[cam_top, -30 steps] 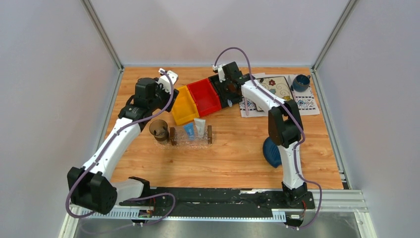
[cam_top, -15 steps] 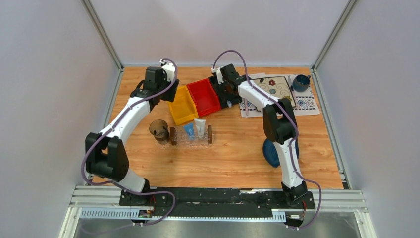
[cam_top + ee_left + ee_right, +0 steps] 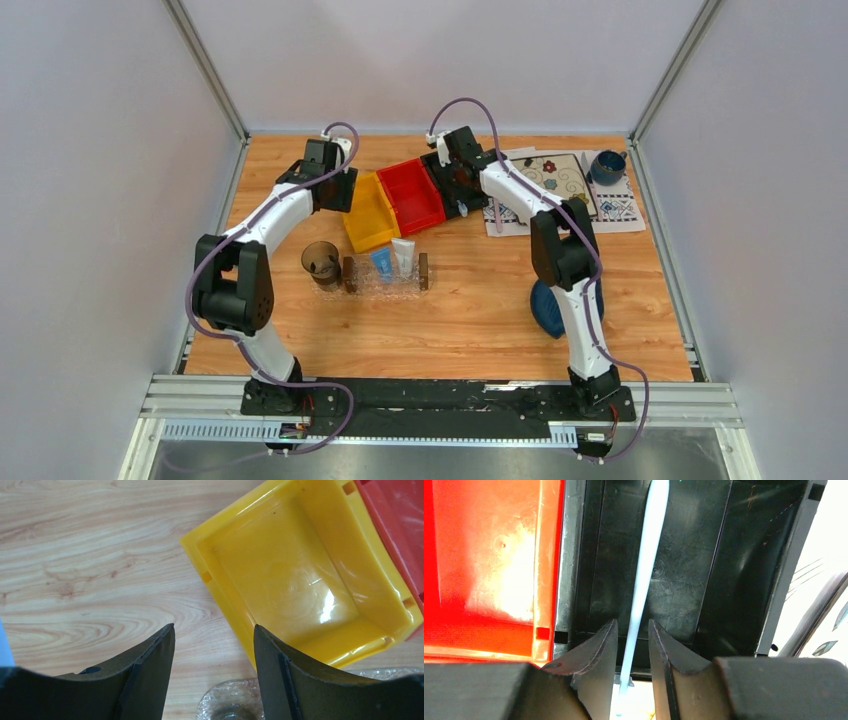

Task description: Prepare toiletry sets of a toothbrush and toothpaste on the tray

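Right wrist view: toothbrush (image 3: 644, 570) lying in the black bin (image 3: 704, 570), between the fingers of the right gripper (image 3: 633, 650).
They sit close either side of its pale handle; whether they pinch it, I can't tell. Left gripper (image 3: 214, 655) hangs spread and empty by the yellow bin (image 3: 300, 570). Two toothpaste tubes (image 3: 393, 260) lie on the tray (image 3: 385, 290).

Left arm (image 3: 268, 216) and right arm (image 3: 522, 196) both outstretched, left fingers (image 3: 150, 672) wide apart, right fingers (image 3: 596, 655) narrowly parted.
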You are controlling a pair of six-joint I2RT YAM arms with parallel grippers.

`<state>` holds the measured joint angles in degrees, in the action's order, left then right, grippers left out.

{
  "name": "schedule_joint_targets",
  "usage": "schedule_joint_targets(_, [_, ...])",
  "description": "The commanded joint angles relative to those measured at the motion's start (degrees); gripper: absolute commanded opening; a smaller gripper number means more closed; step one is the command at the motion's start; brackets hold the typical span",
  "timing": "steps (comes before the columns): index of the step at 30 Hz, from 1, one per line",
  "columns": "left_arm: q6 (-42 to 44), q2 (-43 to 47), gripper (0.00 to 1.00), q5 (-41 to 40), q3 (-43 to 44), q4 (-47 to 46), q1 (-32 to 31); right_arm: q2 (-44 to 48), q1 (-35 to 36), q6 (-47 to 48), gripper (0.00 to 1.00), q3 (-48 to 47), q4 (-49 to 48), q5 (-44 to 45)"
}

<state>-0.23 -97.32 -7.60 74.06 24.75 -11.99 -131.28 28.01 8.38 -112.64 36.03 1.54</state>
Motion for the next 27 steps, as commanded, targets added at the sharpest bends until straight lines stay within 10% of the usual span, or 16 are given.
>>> schedule_joint_targets(1, [-3.11, -2.52, 0.67, 1.09, 3.45, 0.91, 1.53, -1.43, 0.03, 0.06, 0.32, -3.11, -2.11, 0.75])
schedule_joint_targets(27, [-5.13, -15.09, 0.53, 5.75, 15.05, 5.3, 4.6, -1.52, 0.03, -0.56, 0.02, -4.34, -0.7, -0.4])
